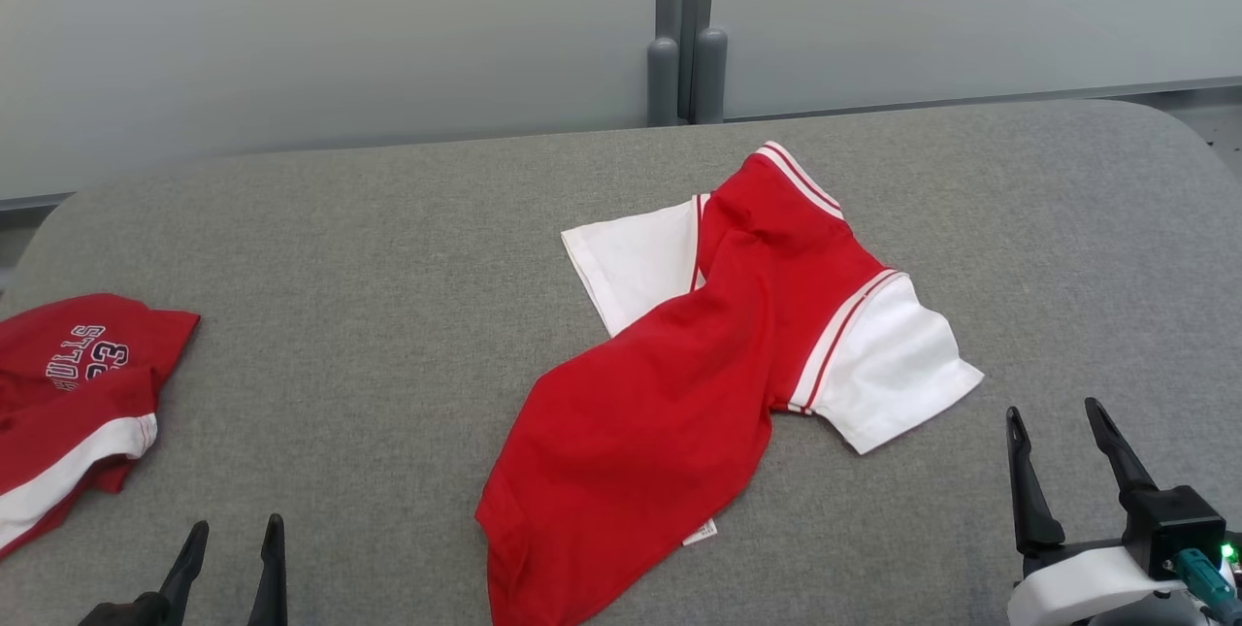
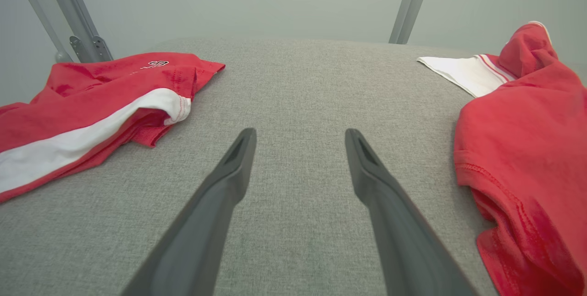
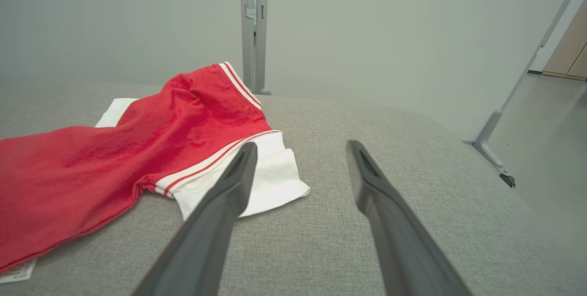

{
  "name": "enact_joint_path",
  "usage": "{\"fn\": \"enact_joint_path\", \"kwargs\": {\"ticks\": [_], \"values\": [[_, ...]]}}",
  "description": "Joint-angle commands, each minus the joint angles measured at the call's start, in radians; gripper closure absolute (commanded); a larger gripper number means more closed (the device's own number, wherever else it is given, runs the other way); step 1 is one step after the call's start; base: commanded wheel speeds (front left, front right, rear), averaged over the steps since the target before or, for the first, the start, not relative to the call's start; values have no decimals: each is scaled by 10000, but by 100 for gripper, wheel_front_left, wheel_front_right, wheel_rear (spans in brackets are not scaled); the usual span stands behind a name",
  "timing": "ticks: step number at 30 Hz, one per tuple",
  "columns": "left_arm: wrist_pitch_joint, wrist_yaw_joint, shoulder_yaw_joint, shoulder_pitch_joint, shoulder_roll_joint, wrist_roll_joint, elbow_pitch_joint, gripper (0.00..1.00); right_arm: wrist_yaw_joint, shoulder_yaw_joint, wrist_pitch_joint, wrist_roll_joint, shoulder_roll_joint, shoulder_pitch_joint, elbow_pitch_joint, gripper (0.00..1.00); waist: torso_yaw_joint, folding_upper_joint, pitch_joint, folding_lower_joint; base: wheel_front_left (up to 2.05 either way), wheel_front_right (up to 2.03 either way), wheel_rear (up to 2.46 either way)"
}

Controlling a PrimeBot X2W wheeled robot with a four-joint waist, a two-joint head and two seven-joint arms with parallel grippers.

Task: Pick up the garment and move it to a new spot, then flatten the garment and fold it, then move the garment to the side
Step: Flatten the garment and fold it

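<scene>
shirt [image 1: 718,354]: long axis from near-left hem [image 1: 505,534] to far-right collar [image 1: 798,175]
right gripper [image 1: 1055,410]: wide, empty, nearer; white sleeve [image 1: 898,369] just left
left gripper [image 1: 237,527]: wide, empty; hem to its right

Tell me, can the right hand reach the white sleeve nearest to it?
Probably yes. The right hand is open and empty, and bare grey tabletop lies between it and that white sleeve of the red T-shirt.

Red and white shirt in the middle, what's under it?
Grey padded surface shows around the shirt; a white label pokes out under its hem. Anything else beneath is covered.
</scene>
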Motion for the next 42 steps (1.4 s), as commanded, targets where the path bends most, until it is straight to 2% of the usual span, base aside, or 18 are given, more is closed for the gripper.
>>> {"fn": "enact_joint_path", "kwargs": {"ticks": [1, 17, 22, 25, 27, 32, 33, 34, 35, 36, 39, 42], "values": [[-31, -55, 76, 57, -33, 69, 49, 0, 1, -18, -30, -35, -55, -90, 8, 0, 18, 65, 8, 0, 0, 0, 0], [-29, -243, 391, 76, -412, 410, 367, 0, 1, -117, -30, 82, -70, -217, -90, 0, 46, 65, -6, 0, 0, 0, 0], [337, -241, 223, -326, -231, 213, 437, 0, 1, 158, -30, 352, -589, -743, 92, 0, 48, 65, 201, 0, 0, 0, 0], [1676, -74, 146, -441, -262, -98, 109, 0, -1, 505, 2, 702, -1360, -1214, 593, 0, 100, 65, 393, 0, 0, 0, 0], [2706, 95, 198, -473, -367, -495, -521, 0, 1, 820, 491, 995, -1901, -1652, 875, 0, 125, 65, 567, 0, 0, 0, 0], [5542, 257, -139, -44, -242, -1272, -3029, 0, -1, 1990, 2801, 2066, -3638, -2597, 973, 0, 261, 65, 1193, 0, 0, 0, 0], [5542, 257, -139, -44, -242, -1272, -3029, 0, -1, 1990, 2801, 2066, -3638, -2597, 973, 0, 261, 65, 1193, 0, 0, 0, 0], [6071, 268, -243, 36, -224, -1520, -3570, 0, -1, 2312, 3305, 2324, -3969, -2782, 864, 0, 286, 65, 1347, 0, 0, 0, 0], [7043, 339, -450, 120, -178, -1786, -4728, 0, -1, 2857, 4314, 2848, -4673, -3110, 660, 0, 367, 65, 1688, 0, 0, 0, 0], [7460, 387, -553, 138, -139, -1929, -5206, 0, -1, 3156, 4765, 3153, -4949, -3251, 572, 0, 405, 65, 1827, 0, 0, 0, 0], [8619, 657, -870, 305, -115, -2287, -6418, 0, -1, 3907, 5989, 3930, -5637, -3729, 345, 0, 475, 65, 2232, 0, 0, 0, 0], [9496, 944, -1053, 391, -91, -2532, -7076, 0, -1, 4371, 6853, 4466, -6031, -4153, 288, 0, 525, 65, 2587, 0, 0, 0, 0]]}}
